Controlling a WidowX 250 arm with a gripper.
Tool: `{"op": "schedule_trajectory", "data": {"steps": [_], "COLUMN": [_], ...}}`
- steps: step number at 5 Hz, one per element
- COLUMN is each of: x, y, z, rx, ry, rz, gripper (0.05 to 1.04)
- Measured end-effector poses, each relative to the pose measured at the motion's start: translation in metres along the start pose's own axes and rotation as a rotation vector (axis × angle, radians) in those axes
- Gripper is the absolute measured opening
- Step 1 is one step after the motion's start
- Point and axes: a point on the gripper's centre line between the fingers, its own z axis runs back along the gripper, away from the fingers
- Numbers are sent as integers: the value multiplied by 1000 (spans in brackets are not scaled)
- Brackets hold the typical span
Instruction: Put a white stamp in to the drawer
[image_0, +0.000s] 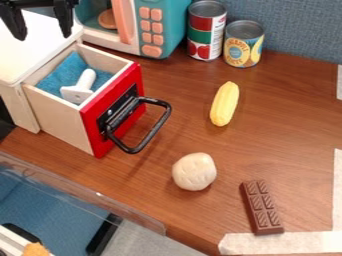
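The black gripper (41, 27) is at the top left corner, above the white top of the drawer cabinet, with its two fingers spread apart and nothing between them. Below and to the right of it, the drawer (61, 120) is pulled out, with a red front and a black handle. Inside the drawer, the white stamp (79, 90) lies tilted on a blue cloth (63, 75), its handle pointing up and to the right.
A toy microwave (157, 25) and two cans (207, 30) stand at the back. On the wooden table (294, 130) are a yellow corn cob (225, 104), a whitish round object (194, 171) and a chocolate bar (262, 207). A transparent edge (80, 190) runs along the lower left.
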Motion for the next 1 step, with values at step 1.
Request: {"op": "schedule_trajectory", "data": {"steps": [1], "x": [-12], "y": [-2], "z": [6], "rx": [-17], "ry": [2], "rz": [-36], "gripper": [1000]}}
